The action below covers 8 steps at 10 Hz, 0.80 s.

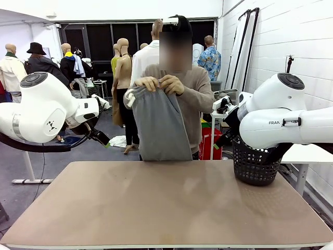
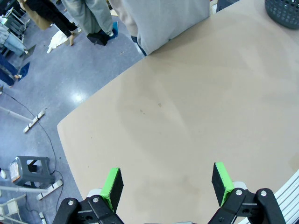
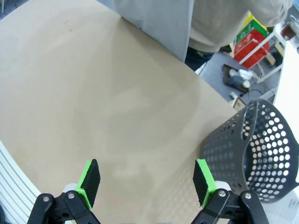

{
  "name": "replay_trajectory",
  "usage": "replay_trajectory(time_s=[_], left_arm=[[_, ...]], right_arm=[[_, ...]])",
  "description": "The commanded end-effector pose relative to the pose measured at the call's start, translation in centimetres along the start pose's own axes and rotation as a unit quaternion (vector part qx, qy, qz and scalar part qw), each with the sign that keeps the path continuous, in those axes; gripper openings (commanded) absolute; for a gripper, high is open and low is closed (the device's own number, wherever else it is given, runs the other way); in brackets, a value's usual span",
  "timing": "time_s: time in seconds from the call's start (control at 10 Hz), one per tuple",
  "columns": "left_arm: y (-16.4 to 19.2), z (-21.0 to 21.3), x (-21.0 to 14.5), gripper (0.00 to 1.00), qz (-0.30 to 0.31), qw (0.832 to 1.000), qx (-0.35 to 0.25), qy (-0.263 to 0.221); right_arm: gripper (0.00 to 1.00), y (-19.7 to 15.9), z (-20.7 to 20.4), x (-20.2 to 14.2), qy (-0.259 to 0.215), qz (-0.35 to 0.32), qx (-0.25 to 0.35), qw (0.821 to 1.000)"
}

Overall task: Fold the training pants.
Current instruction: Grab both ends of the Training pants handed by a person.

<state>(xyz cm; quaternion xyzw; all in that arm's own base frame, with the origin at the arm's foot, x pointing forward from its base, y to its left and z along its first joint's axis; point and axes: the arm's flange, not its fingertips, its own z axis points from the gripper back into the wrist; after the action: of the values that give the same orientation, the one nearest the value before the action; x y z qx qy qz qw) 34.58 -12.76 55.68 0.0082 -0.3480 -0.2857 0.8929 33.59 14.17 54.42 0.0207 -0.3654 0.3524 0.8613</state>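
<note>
A person at the far side of the table holds the light grey training pants (image 1: 158,122) up by the waistband with both hands (image 1: 158,83); the legs hang down to the far table edge. The hanging cloth appears at the top of the left wrist view (image 2: 163,21) and of the right wrist view (image 3: 156,18). My left gripper (image 2: 168,183) is open above the bare tabletop, nothing between its green pads. My right gripper (image 3: 148,182) is open too, over the table beside the basket. Both arms are held back at the table's sides in the front view.
A black perforated basket (image 1: 255,164) stands on the table's right far corner, close to my right gripper (image 3: 254,144). The beige tabletop (image 1: 161,203) is bare. Beyond the table are a stool (image 2: 30,170) on the floor and red crates (image 3: 252,39).
</note>
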Motion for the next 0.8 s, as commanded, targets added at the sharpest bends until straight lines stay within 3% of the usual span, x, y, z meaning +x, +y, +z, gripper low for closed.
replay_trajectory(time_s=[0.0,0.7], left_arm=[[0.01,-0.04,0.00,1.00,0.000,1.000,0.000,0.000],[0.01,-0.04,0.00,1.00,0.000,1.000,0.000,0.000]], right_arm=[[1.00,-0.02,-0.02,-0.01,0.000,0.000,0.000,1.000],[1.00,-0.02,-0.02,-0.01,0.000,0.000,0.000,1.000]])
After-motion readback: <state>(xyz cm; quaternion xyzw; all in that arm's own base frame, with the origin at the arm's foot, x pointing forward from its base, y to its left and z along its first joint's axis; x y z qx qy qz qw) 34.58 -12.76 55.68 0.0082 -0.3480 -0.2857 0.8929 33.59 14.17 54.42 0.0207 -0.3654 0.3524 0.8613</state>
